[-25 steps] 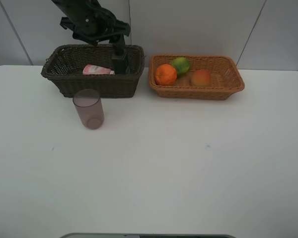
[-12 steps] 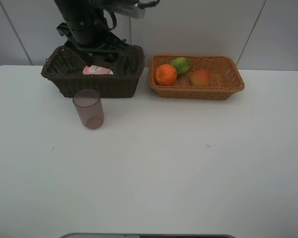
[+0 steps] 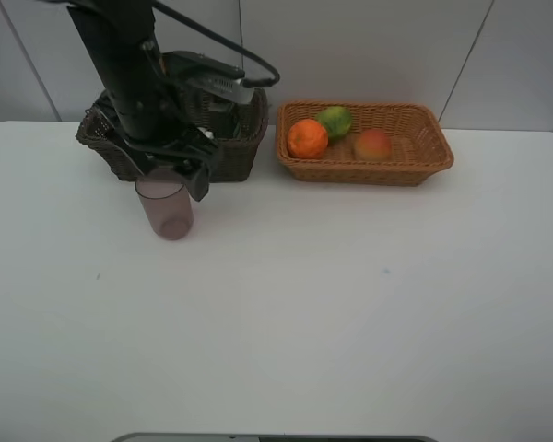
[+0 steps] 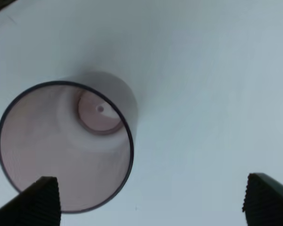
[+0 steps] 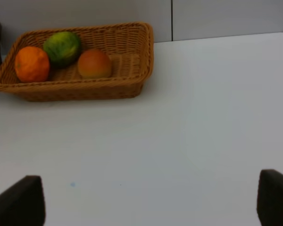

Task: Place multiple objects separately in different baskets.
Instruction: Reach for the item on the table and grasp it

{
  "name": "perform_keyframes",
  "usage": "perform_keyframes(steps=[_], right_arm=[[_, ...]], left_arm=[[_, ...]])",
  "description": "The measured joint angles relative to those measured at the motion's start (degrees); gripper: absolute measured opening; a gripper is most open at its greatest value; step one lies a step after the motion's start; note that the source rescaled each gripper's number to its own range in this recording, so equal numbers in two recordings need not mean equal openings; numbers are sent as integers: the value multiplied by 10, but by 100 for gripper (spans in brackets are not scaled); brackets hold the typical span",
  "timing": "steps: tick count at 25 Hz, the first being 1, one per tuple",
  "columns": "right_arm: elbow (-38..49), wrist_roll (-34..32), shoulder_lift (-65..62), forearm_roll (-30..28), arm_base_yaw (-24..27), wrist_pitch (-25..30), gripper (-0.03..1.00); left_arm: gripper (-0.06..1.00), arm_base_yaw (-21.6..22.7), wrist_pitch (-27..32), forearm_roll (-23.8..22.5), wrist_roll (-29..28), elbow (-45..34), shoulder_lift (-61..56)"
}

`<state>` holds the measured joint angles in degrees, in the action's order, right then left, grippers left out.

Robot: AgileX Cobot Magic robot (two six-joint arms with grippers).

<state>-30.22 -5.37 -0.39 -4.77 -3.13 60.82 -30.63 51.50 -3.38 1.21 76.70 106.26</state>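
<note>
High camera: the mauve cup (image 3: 164, 208) stands upright on the white desk (image 3: 304, 304), just in front of the dark basket (image 3: 230, 152). The left gripper (image 3: 157, 180) hangs right over the cup's rim, and its arm hides most of the dark basket and whatever lies in it. Beside the dark basket sits the tan basket (image 3: 424, 157), holding the orange (image 3: 307, 138), the green citrus (image 3: 335, 121) and the reddish apple (image 3: 373, 144).

Left wrist camera: looks straight down into the cup (image 4: 66, 146); the left fingers (image 4: 40, 200) are spread wide, one tip at the cup's rim, the other well apart from it, nothing held.

Right wrist camera: the right fingers (image 5: 19, 202) are spread wide and empty over bare desk (image 5: 179, 132), well apart from the tan basket (image 5: 85, 89), with the orange (image 5: 32, 64), citrus (image 5: 62, 47) and apple (image 5: 94, 63) inside it.
</note>
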Motion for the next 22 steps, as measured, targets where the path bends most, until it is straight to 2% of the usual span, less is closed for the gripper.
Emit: perform_keyframes(steps=[4, 16, 22], right_arm=[[0, 0, 0, 0, 0, 0, 100], [0, 0, 0, 0, 0, 0, 100], [0, 0, 0, 0, 0, 0, 100]], left_arm=[[99, 0, -44, -1, 0, -25, 1], [99, 0, -48, -13, 0, -28, 54], [99, 0, -72, -15, 0, -30, 83]])
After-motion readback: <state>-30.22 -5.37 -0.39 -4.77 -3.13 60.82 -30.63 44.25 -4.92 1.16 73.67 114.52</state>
